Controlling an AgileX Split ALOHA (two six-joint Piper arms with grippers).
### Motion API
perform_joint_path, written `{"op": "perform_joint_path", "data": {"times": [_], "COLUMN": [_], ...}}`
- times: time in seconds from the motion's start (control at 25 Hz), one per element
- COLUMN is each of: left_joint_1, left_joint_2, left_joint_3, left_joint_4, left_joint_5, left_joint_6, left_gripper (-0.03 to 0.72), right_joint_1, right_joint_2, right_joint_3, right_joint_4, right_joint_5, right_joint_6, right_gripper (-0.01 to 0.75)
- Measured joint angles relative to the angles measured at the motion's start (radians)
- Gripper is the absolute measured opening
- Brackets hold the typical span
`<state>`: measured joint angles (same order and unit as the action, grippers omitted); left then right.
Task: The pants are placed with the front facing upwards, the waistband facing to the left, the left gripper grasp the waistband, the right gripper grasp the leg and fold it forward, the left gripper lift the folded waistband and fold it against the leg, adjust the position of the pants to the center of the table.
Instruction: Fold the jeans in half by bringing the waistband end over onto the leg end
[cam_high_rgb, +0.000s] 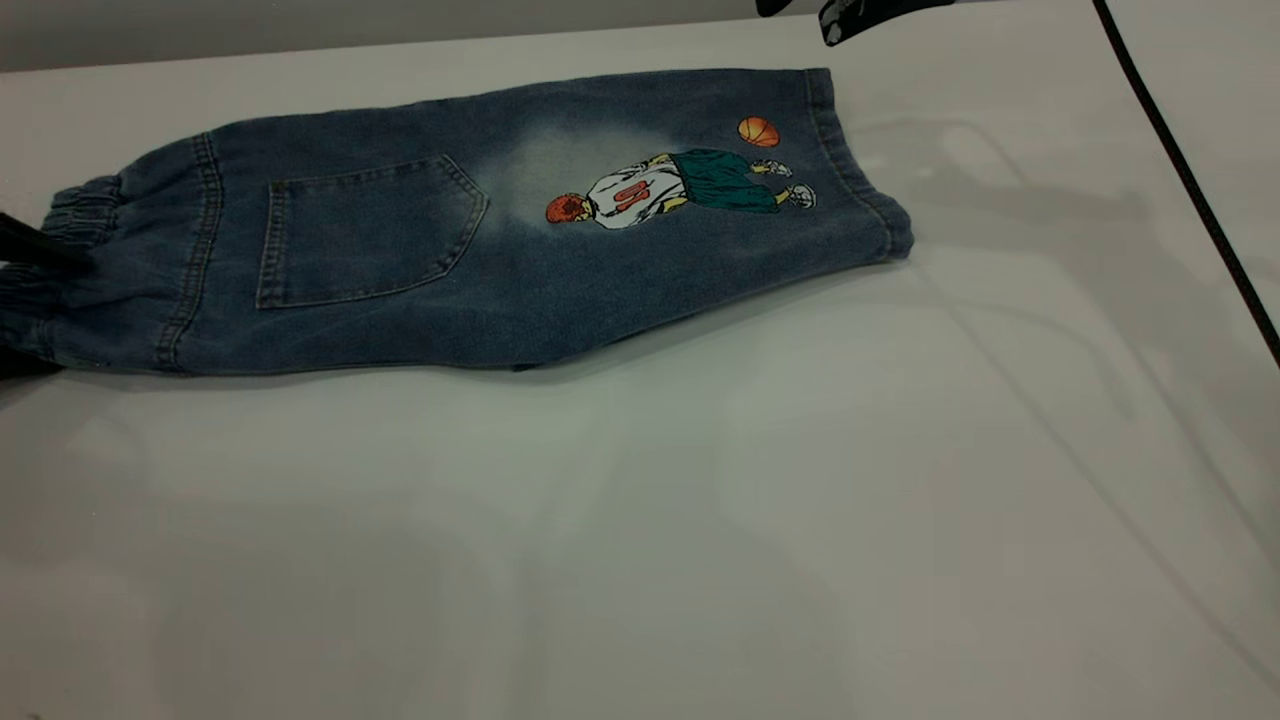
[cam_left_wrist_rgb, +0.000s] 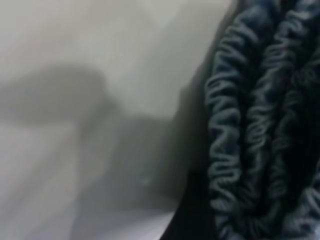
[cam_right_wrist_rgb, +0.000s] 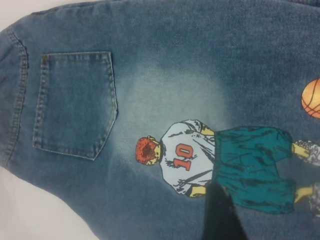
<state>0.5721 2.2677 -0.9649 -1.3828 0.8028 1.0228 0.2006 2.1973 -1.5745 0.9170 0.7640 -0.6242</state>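
Cable (cam_high_rgb: 1190, 180): black, trailing down the table's (cam_high_rgb: 700, 520) right side, well clear of the denim.
Pants (cam_high_rgb: 420, 270): folded lengthwise, far-left area, printed leg (cam_high_rgb: 720, 190) on top.
Left gripper (cam_high_rgb: 25, 250): at the waistband (cam_left_wrist_rgb: 250, 130); grip unreadable.
Right gripper (cam_high_rgb: 850, 15): above the leg's hem; fingers part open.

A black cable (cam_high_rgb: 1190, 180) crosses the right side; grey wall (cam_high_rgb: 300, 25) behind.

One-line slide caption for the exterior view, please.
Folded denim pants lie on the white table, left gripper at the waistband, right gripper above the printed leg.
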Motion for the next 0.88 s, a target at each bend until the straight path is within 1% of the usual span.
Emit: {"op": "perform_joint_path", "data": {"times": [0.08, 0.12, 0.2, 0.24, 0.32, 0.4, 0.44, 0.68, 0.76, 0.88], "left_joint_1": [-0.001, -0.001, -0.001, -0.001, -0.001, -0.001, -0.001, 0.0, 0.0, 0.0], "left_joint_2": [0.001, 0.001, 0.002, 0.002, 0.004, 0.006, 0.006, -0.005, -0.026, -0.075], "left_joint_3": [0.001, 0.001, 0.001, 0.001, 0.001, 0.001, 0.001, 0.005, 0.006, 0.007], "left_joint_4": [-0.028, -0.051, -0.067, -0.068, -0.064, -0.063, -0.064, -0.058, -0.017, 0.042], "left_joint_5": [-0.022, -0.042, -0.07, -0.088, -0.105, -0.111, -0.111, -0.091, -0.081, -0.069], "left_joint_6": [0.012, 0.021, 0.045, 0.056, 0.083, 0.108, 0.117, 0.119, 0.119, 0.116], "left_gripper": [0.553, 0.528, 0.449, 0.389, 0.24, 0.123, 0.113, 0.119, 0.119, 0.119], "right_joint_1": [0.0, 0.0, 0.006, 0.011, 0.034, 0.062, 0.08, 0.194, 0.235, 0.281], "right_joint_2": [0.0, 0.0, 0.001, 0.001, 0.001, 0.002, 0.004, 0.055, 0.076, 0.115], "right_joint_3": [0.001, 0.001, 0.001, 0.001, 0.001, 0.001, 0.001, 0.001, -0.006, -0.054], "right_joint_4": [0.0, 0.0, 0.01, 0.024, 0.052, 0.064, 0.072, 0.163, 0.183, 0.185], "right_joint_5": [0.005, 0.008, 0.027, 0.029, 0.035, 0.031, 0.022, -0.056, -0.067, -0.072], "right_joint_6": [0.0, 0.0, 0.0, -0.003, -0.019, -0.041, -0.051, -0.107, -0.131, -0.142], "right_gripper": [0.354, 0.354, 0.354, 0.354, 0.354, 0.354, 0.354, 0.354, 0.354, 0.354]}}
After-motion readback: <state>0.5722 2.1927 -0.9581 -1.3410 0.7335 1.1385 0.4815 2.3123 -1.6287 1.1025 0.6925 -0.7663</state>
